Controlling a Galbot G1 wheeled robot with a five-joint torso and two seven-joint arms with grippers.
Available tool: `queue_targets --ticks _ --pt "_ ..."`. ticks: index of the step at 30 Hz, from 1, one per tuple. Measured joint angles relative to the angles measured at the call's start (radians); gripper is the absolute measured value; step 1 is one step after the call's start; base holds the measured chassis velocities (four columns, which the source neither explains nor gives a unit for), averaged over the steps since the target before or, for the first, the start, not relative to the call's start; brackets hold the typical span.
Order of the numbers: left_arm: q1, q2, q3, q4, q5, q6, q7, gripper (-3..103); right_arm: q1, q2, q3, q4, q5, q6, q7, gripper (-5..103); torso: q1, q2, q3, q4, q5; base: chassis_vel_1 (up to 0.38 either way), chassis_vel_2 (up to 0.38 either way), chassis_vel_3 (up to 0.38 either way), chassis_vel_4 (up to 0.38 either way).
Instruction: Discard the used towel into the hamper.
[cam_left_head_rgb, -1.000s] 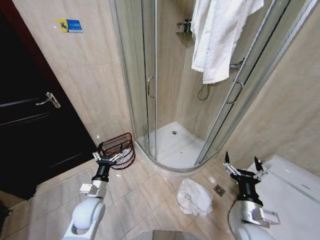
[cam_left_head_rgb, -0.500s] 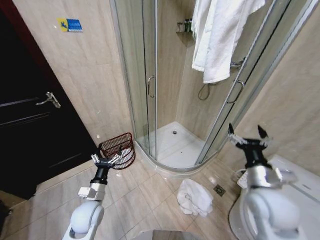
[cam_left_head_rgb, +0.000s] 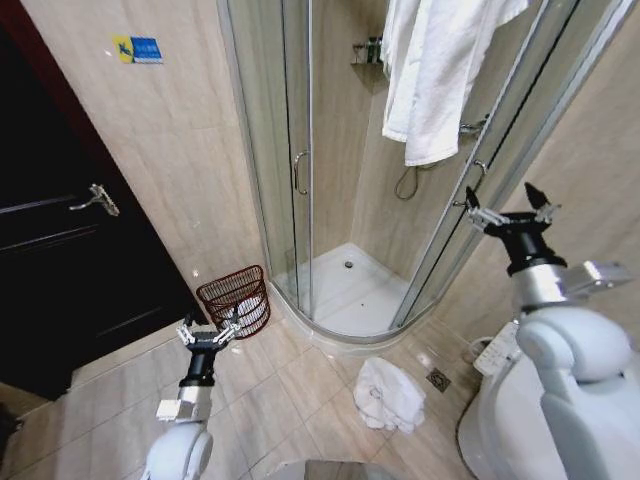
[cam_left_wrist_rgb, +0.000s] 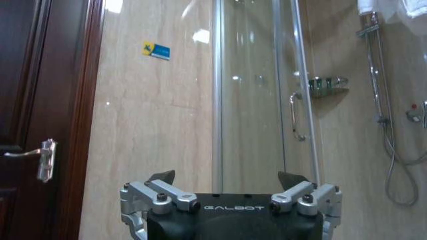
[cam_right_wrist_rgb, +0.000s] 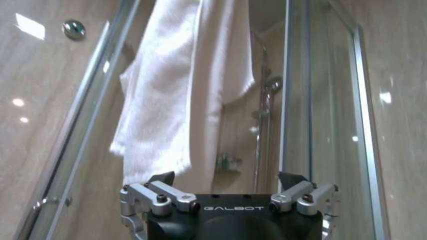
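Note:
A crumpled white towel lies on the floor tiles in front of the shower. The hamper, a small red-brown open-weave basket, stands against the wall left of the shower door. My left gripper is open and points up just in front of the hamper, with nothing between its fingers; the left wrist view has the left gripper facing the wall and shower glass. My right gripper is open and empty, raised high on the right, well above the floor towel. In the right wrist view the right gripper faces a hanging towel.
A large white towel hangs over the glass shower enclosure. A dark door is at the left. A white toilet sits at the right, partly behind my right arm. A floor drain lies beside the floor towel.
My right arm has lifted from low beside the toilet to the height of the shower door handle. My left gripper has sunk slightly and drawn back from the hamper.

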Motion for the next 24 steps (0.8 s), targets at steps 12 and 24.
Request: queue_targets --ticks 12,24 --pt "0.017 -0.047 -0.015 -0.048 0.005 -0.003 0.017 100 0.357 -0.24 -0.138 -0.1 0.204 -0.035 0.027 100 0.0 -0.001 -0.001 0.0001 -0.0003 0.0 0.0 0.0 0.0" --pt "0.019 -0.068 -0.015 -0.081 0.017 0.003 0.021 100 0.919 -0.243 -0.514 -0.349 0.276 -0.024 -0.017 100 -0.001 -0.002 -0.001 0.0 -0.0008 0.0 0.0 0.0 0.0"
